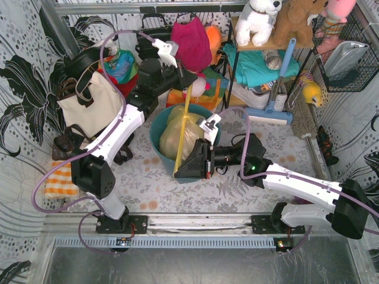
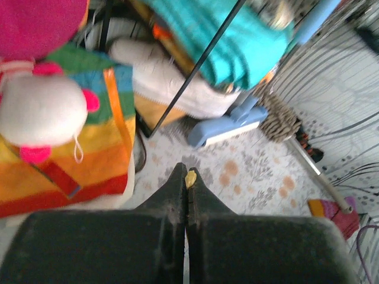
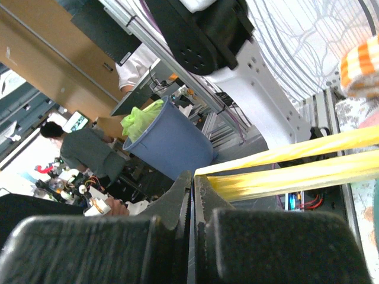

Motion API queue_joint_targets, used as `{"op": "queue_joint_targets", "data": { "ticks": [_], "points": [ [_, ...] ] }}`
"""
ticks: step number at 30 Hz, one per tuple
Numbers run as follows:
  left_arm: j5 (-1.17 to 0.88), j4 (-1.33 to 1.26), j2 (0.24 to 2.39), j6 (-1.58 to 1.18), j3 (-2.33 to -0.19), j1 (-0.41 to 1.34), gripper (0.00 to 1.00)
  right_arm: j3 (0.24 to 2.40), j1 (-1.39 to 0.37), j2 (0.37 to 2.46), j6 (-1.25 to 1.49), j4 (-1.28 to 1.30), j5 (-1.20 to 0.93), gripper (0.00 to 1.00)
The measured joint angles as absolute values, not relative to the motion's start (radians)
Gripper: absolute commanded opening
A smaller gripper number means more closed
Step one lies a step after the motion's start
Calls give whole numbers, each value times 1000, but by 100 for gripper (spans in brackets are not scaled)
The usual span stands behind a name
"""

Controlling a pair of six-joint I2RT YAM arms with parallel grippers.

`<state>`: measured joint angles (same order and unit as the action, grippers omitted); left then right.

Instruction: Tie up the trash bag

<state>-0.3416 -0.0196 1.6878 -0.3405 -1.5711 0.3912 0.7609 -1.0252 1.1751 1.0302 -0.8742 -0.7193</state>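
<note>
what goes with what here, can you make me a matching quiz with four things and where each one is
Things: 1 trash bag; 2 tote bag; 3 toy dog; 4 left hand
Places: a on the shelf; b in the bin; c shut on a yellow strip; d left of the bin
Pairs: 1-b, 2-d, 3-a, 4-c

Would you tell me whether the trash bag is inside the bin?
Inside: the trash bag bulges within the rim of the teal bin.
</note>
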Motion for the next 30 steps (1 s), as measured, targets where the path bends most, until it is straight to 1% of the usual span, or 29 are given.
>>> {"op": "queue_joint_targets", "data": {
  "ticks": [4,8,14,18,21,27,30],
  "points": [
    [-340,-9,1739,-341,-1502,391,0,671,-1025,1214,1094,-974,-685,0],
    [-340,9,1774,-343,-1526,391,0,681,-1025,1224,1098,-953,-659,0],
    [-340,92,1775,-338,-1708,390,0,868,-1025,1221,1003,-748,-680,0],
    [-337,107,1755,-338,-1766,390,0,950,-1036,1212,945,-668,-691,0],
    [-338,99,1745,-339,-1761,390,0,925,-1041,1197,941,-683,-690,0],
    [-339,59,1763,-344,-1628,390,0,755,-1042,1192,994,-807,-657,0],
    [-346,67,1799,-351,-1588,390,0,734,-1042,1192,1005,-821,-633,0]
  ]
}}
